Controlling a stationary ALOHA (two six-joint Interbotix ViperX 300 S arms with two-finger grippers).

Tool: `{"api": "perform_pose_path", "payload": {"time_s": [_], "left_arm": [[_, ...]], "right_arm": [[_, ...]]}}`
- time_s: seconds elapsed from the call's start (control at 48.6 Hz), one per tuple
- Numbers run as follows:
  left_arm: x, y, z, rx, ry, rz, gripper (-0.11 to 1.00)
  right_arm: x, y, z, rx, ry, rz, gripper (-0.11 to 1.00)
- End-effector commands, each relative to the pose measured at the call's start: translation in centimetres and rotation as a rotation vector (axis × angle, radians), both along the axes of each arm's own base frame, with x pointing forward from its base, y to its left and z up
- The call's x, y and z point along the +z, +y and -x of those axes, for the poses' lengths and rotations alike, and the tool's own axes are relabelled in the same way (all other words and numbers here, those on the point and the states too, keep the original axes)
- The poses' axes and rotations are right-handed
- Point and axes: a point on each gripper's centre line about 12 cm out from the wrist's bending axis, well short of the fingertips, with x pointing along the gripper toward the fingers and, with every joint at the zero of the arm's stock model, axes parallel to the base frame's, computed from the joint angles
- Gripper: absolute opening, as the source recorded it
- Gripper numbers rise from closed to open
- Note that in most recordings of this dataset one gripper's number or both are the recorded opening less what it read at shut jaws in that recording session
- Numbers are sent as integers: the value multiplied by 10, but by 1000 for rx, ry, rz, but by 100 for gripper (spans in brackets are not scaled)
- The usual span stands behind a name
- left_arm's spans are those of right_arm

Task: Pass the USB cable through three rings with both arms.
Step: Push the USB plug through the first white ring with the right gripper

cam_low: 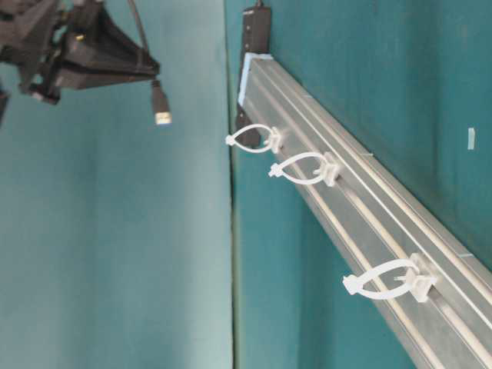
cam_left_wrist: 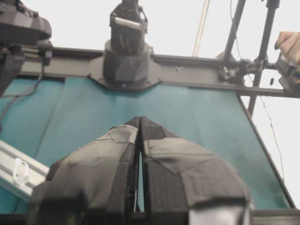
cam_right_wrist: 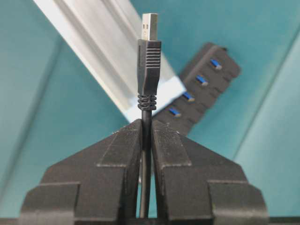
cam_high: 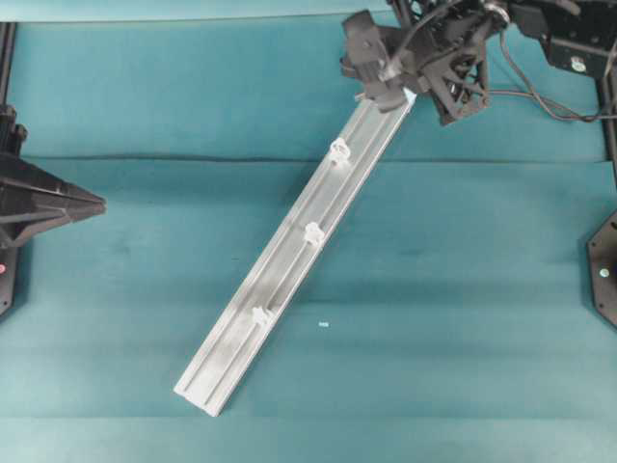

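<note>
The silver rail (cam_high: 289,256) lies diagonally on the teal cloth and carries three whitish rings (cam_high: 338,150) (cam_high: 313,232) (cam_high: 260,315). In the table-level view the rings (cam_low: 250,138) (cam_low: 304,169) (cam_low: 384,283) stand up from the rail as loops. My right gripper (cam_right_wrist: 146,124) is shut on the USB cable just behind its plug (cam_right_wrist: 149,56), which sticks out past the fingertips. It hovers over the rail's far end (cam_high: 386,96), short of the first ring; the plug (cam_low: 161,104) is off the cloth. My left gripper (cam_left_wrist: 139,119) is shut and empty at the left edge (cam_high: 92,204).
A black multi-port hub (cam_right_wrist: 201,86) with blue sockets lies at the rail's far end (cam_low: 257,27). A small white scrap (cam_high: 323,324) lies on the cloth right of the rail. The right arm's base (cam_left_wrist: 125,61) stands at the far side, and one ring (cam_left_wrist: 19,171) shows in the left wrist view.
</note>
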Motion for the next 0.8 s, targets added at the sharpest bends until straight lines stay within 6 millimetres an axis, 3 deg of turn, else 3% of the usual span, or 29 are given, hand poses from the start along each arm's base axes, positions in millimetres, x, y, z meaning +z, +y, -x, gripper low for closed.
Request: {"api": "perform_pose_path", "payload": {"time_s": [0.0,0.391,0.782], "left_arm": [[11,0,-1,0,-29,1,0],[11,0,-2,0,-25,1,0],[11,0,-2,-1,-24,2,0]], "right_arm": [[-8,-4,2,22,-3,22,11],[-39,0,9,86,0,39,10],[-52,2,1,105,-36,55,10]]}}
